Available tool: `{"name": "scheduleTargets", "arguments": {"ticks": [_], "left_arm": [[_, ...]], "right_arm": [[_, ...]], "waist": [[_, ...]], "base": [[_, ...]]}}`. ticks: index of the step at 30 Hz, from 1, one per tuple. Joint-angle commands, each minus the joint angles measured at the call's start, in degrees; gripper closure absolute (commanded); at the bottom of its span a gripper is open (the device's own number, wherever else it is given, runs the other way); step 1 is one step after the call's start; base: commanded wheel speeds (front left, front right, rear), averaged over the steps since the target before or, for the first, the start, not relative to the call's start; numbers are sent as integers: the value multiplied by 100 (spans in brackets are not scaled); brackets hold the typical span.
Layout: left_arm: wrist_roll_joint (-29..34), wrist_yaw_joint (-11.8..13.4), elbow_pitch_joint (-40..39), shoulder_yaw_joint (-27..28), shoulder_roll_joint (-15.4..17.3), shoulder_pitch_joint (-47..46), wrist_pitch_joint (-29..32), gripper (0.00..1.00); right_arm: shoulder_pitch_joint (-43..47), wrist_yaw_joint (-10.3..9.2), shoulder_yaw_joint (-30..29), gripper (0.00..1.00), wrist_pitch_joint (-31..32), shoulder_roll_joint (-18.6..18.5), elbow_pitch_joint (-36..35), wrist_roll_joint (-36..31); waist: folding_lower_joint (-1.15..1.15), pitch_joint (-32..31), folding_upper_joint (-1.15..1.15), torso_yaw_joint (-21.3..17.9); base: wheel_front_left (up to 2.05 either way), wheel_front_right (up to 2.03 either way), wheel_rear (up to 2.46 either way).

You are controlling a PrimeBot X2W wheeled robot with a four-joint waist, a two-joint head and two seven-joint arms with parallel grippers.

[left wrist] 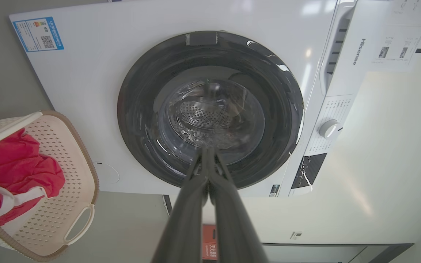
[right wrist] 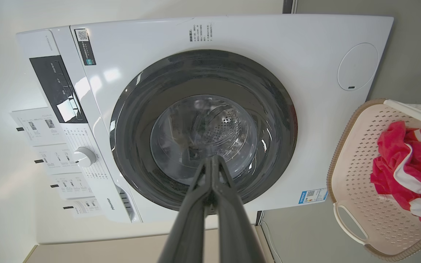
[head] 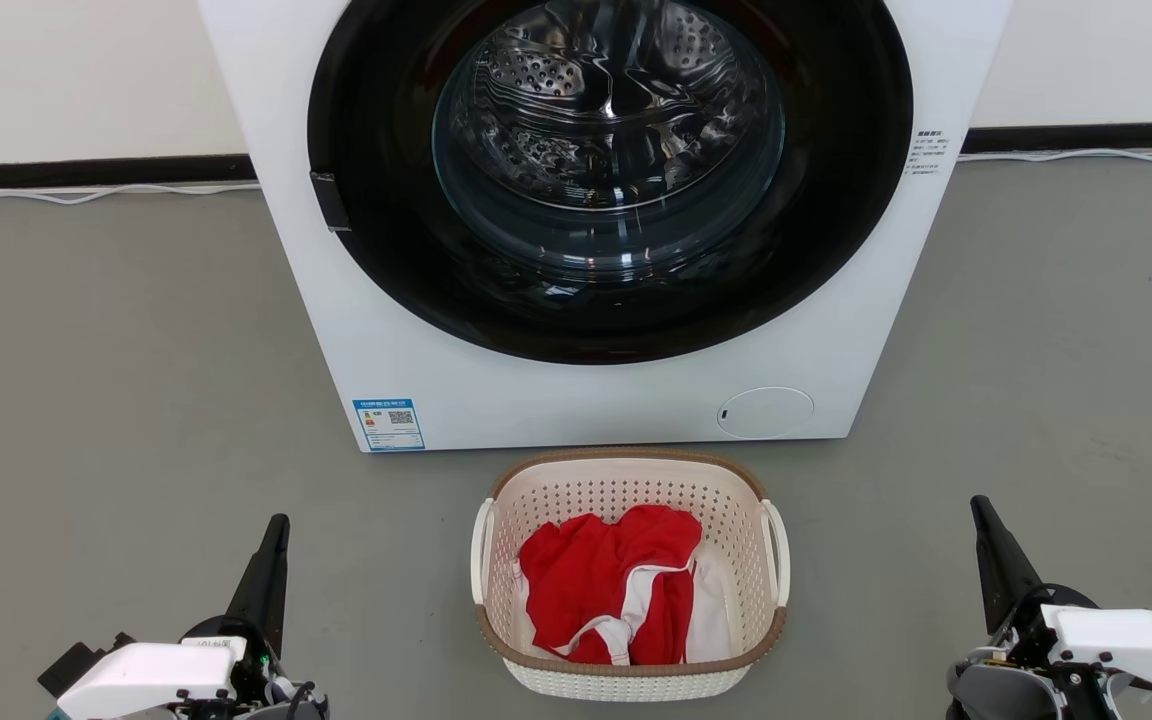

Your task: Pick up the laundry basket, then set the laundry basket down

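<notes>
The laundry basket (head: 630, 478) is cream-white and perforated, with a brown rim and two white side handles. It sits on the grey floor just in front of the washer, holding a red and white garment (head: 611, 585). My left gripper (head: 279, 525) is shut, low at the left, well apart from the basket. My right gripper (head: 979, 505) is shut, low at the right, also apart from it. The basket (left wrist: 68, 153) lies at the left edge of the left wrist view, beside the shut left gripper (left wrist: 207, 150). In the right wrist view the basket (right wrist: 356, 153) is at the right, and the right gripper (right wrist: 212, 159) is shut.
A white front-loading washer (head: 386, 330) with a closed dark round door (head: 611, 170) stands right behind the basket. Bare grey floor (head: 116, 380) spreads on both sides. A white cable (head: 86, 195) runs along the black baseboard at the wall.
</notes>
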Motion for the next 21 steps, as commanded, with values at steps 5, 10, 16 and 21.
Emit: {"name": "scheduleTargets", "arguments": {"ticks": [5, 10, 16, 21], "left_arm": [[-1, -40, -165, 175, 60, -321, 35, 100], [-1, -40, -165, 175, 60, -321, 35, 100], [-1, -40, -165, 175, 60, -321, 35, 100], [-1, -40, -165, 175, 60, -321, 35, 100]], "right_arm": [[-240, 41, 111, 100, 43, -61, -170, 39], [-240, 41, 111, 100, 43, -61, -170, 39], [-240, 41, 111, 100, 43, -61, -170, 39], [-240, 41, 111, 100, 43, -61, -170, 39]], "waist": [[0, 0, 0, 0], [0, 0, 0, 0], [0, 0, 0, 0], [0, 0, 0, 0]], "base": [[0, 0, 0], [0, 0, 0], [0, 0, 0], [0, 0, 0]]}}
